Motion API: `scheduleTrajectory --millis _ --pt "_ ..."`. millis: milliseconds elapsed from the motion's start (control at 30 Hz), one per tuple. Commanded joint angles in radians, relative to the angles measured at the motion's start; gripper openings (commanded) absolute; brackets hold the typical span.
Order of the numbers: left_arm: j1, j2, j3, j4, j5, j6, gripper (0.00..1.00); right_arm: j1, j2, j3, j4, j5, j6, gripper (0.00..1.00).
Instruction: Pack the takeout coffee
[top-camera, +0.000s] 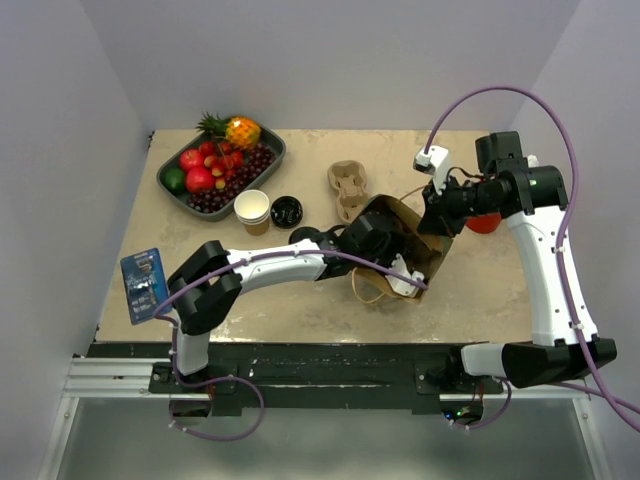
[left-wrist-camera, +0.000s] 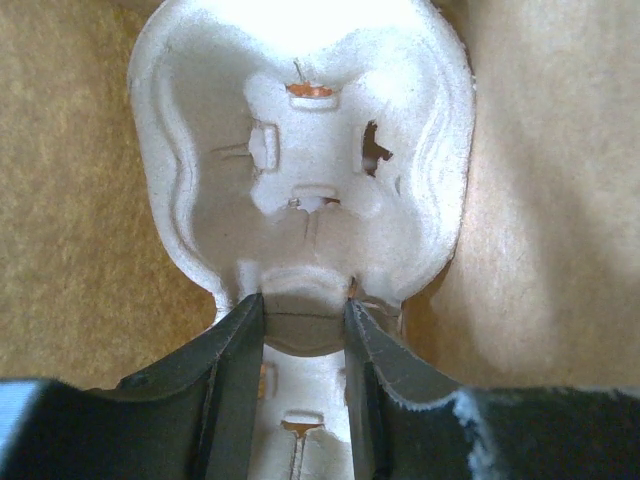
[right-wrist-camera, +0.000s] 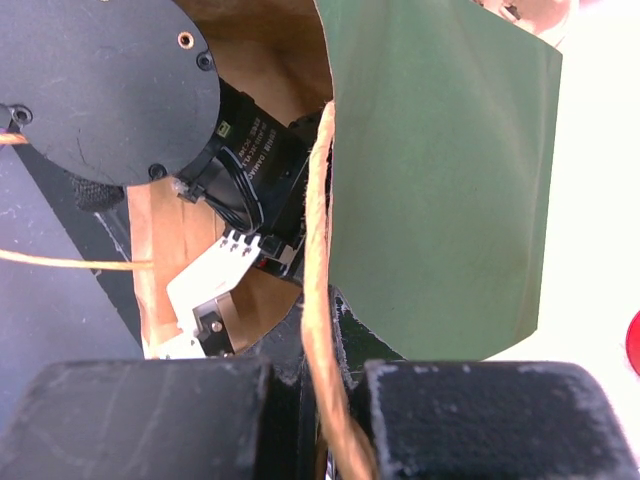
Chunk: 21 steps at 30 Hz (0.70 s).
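Risk, paper bag (top-camera: 432, 250): sits at the centre of the overhead view and appears tipped toward the left arm. Its mouth is lifted by the twine handle (right-wrist-camera: 320, 250). If the handle slips or tears, I judge the mouth would sag onto the arm and the opening would be lost.
Risk, pulp carrier (left-wrist-camera: 310, 180): deep inside the bag, with brown walls close on both sides. It is pinched only on its middle ridge, so it could pivot and land tilted or jam against a wall. Cups set into it later would then lean.
Risk, takeout coffee (top-camera: 252, 212): not packed. The kraft cups look stacked and stand open-topped on the tabletop (top-camera: 320, 310), left of centre in the overhead view, apart from the bag.
Risk, black lid (top-camera: 287, 211): lies just beside the cups, not on them. An unlidded cup would spill anything it holds; whether there are contents cannot be told.
Risk, withdrawal: the left arm fills much of the bag mouth, so pulling out could drag the carrier or snag the rim.
Left claw (left-wrist-camera: 300, 315): partly closed, both fingers pressed on the carrier's central ridge, holding it inside the bag.
Right claw (right-wrist-camera: 318, 400): pressed together, pinching the twine handle at the bag rim, with nothing else between the fingers.
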Motion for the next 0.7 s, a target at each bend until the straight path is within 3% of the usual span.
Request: scheduleTrajectory --millis 0,300,367,400,433,467,500,567,667 --pt "0.008 -0.051 -0.039 0.084 0.057 0.062 0.0 -0.001 -0.038 0.001 -0.059 -0.042 -0.029 0.0" --pt "0.032 -0.058 -0.05 0.063 0.098 0.034 0.0 0.001 -0.009 0.058 -0.059 -0.03 -0.025 0.06" --pt "0.032 -0.051 -0.045 0.063 0.109 0.04 0.0 0.002 -0.006 0.058 -0.059 -0.048 -0.019 0.16" --pt "0.032 -0.042 -0.039 0.063 0.111 0.04 0.0 0.001 -0.005 0.057 -0.06 -0.051 -0.008 0.27" --pt "0.034 -0.036 -0.035 0.063 0.111 0.042 0.0 0.002 -0.002 0.051 -0.059 -0.051 -0.006 0.28" --pt "0.034 -0.027 -0.03 0.063 0.111 0.044 0.0 0.002 -0.003 0.047 -0.059 -0.053 -0.006 0.25" --pt "0.035 -0.021 -0.021 0.063 0.111 0.045 0.0 0.002 -0.003 0.044 -0.059 -0.057 -0.008 0.14" --pt "0.037 -0.006 -0.015 0.066 0.105 0.047 0.0 0.002 -0.008 0.032 -0.059 -0.068 -0.005 0.03" --pt "0.037 0.016 -0.007 0.107 0.085 0.037 0.0 0.002 -0.014 0.015 -0.059 -0.074 -0.003 0.0"
